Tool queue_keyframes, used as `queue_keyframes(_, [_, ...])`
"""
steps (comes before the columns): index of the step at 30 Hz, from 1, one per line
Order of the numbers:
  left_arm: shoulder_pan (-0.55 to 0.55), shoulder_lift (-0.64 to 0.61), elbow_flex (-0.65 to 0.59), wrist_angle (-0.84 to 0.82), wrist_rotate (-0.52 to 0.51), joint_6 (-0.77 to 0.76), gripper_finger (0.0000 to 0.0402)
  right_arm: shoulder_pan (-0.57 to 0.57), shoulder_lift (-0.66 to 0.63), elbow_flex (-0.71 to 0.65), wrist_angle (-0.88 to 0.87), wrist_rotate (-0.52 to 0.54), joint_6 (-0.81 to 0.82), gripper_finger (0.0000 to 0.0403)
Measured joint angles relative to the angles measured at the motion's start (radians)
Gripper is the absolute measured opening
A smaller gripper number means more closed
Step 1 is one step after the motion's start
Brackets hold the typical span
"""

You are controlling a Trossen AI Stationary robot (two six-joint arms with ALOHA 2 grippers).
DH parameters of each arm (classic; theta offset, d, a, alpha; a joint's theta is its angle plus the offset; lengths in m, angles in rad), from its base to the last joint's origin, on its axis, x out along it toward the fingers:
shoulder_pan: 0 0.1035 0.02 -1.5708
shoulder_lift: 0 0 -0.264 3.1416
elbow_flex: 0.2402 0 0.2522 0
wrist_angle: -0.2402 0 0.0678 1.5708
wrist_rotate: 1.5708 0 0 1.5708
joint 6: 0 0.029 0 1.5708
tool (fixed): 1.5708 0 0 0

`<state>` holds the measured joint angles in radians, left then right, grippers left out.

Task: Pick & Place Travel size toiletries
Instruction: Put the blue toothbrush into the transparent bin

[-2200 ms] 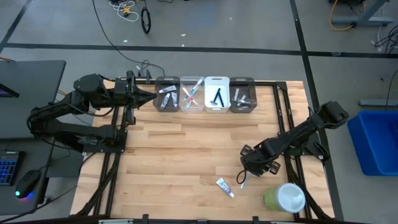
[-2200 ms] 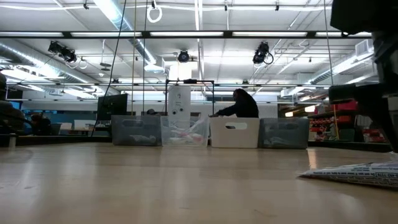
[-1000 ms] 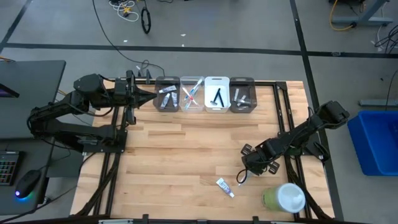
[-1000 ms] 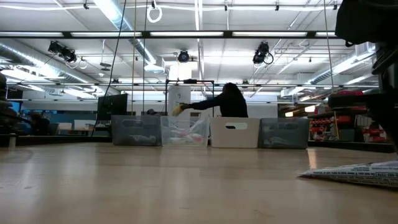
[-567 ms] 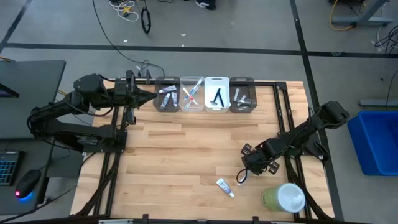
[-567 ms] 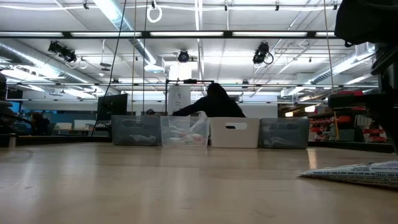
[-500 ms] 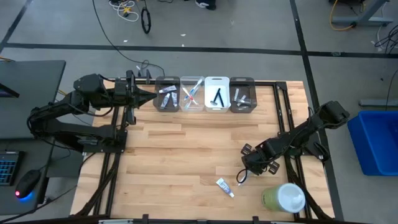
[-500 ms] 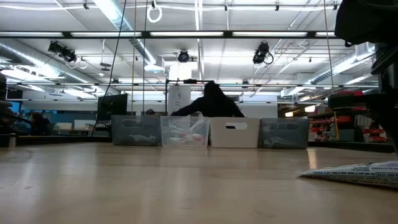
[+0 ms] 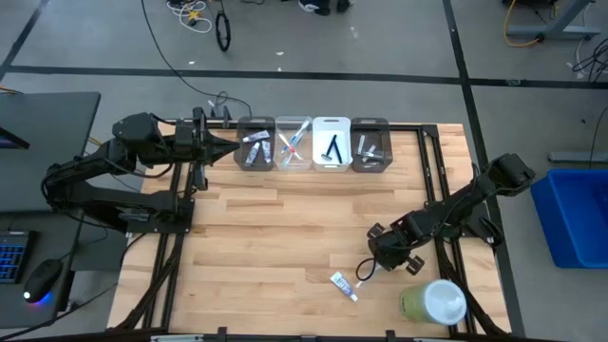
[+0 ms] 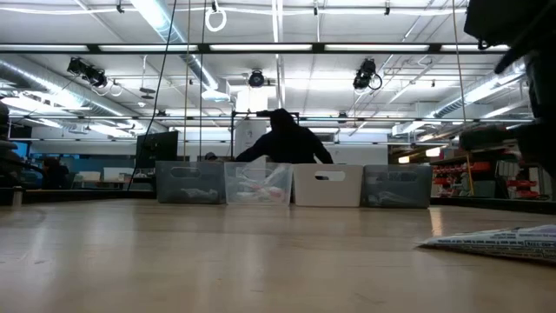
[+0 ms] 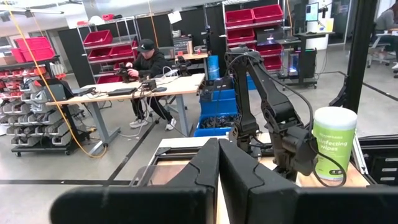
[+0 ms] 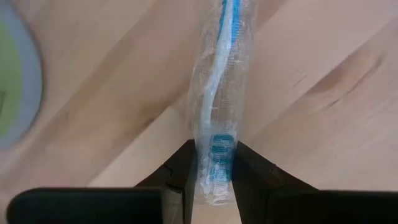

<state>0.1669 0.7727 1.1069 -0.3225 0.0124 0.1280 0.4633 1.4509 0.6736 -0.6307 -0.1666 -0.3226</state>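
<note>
My right gripper [image 9: 371, 261] is near the table's right near corner, shut on a blue-and-white toothbrush in a clear wrapper [image 12: 222, 74]. The toothbrush also shows in the high view [image 9: 361, 273]. A small white-blue toothpaste tube [image 9: 343, 284] lies flat on the wood just to its left and also shows in the low view [image 10: 495, 240]. Several toiletries lie in four bins [image 9: 313, 143] at the far edge. My left gripper [image 9: 231, 148] is shut and empty beside the leftmost bin, its fingers closed together in the left wrist view [image 11: 219, 163]. My right gripper pinches one end of the wrapped toothbrush [image 12: 215, 157] between its two fingers [image 12: 181, 167]. The fingers slant down from the table's right side, and the toothbrush runs on ahead of them, along their line. I cannot tell whether its free end [image 12: 233, 12] touches the wood.
A large green-and-white round container [image 9: 435, 302] stands near the right near corner, close to my right gripper. A person [image 10: 282, 143] moves behind the bins, beyond the table's far edge. Bare wood [image 9: 275, 228] lies between the bins and the toothpaste tube.
My right gripper has moved slightly toward the table's near edge with the toothbrush. The toothbrush's free end has swung toward the left, nearer the toothpaste tube. The tube has stayed where it was. The person behind the bins has shifted leftward.
</note>
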Motion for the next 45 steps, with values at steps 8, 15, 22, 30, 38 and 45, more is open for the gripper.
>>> queue_keyframes(8, [0.000, 0.000, 0.000, 0.050, 0.000, 0.000, 0.0018, -0.007, -0.012, 0.097, -0.025, 0.054, 0.025, 0.0085])
queue_keyframes(15, [0.000, 0.000, 0.000, 0.106, 0.000, 0.023, 0.0018, -0.054, -0.079, 0.199, -0.052, 0.160, -0.008, 0.0088])
queue_keyframes(22, [0.000, 0.000, 0.000, 0.077, 0.001, 0.015, 0.0018, -0.148, -0.132, 0.208, -0.027, 0.231, 0.030, 0.0087])
queue_keyframes(30, [0.000, 0.000, 0.000, 0.030, 0.007, 0.009, 0.0018, -0.303, -0.128, 0.163, 0.157, 0.286, 0.197, 0.0087])
queue_keyframes(38, [0.000, 0.000, 0.000, 0.026, 0.008, 0.011, 0.0018, -0.417, -0.131, 0.153, 0.335, 0.371, 0.289, 0.0088])
queue_keyframes(45, [0.000, 0.000, 0.000, 0.025, 0.007, -0.037, 0.0018, -0.506, -0.131, 0.159, 0.524, 0.376, 0.375, 0.0086])
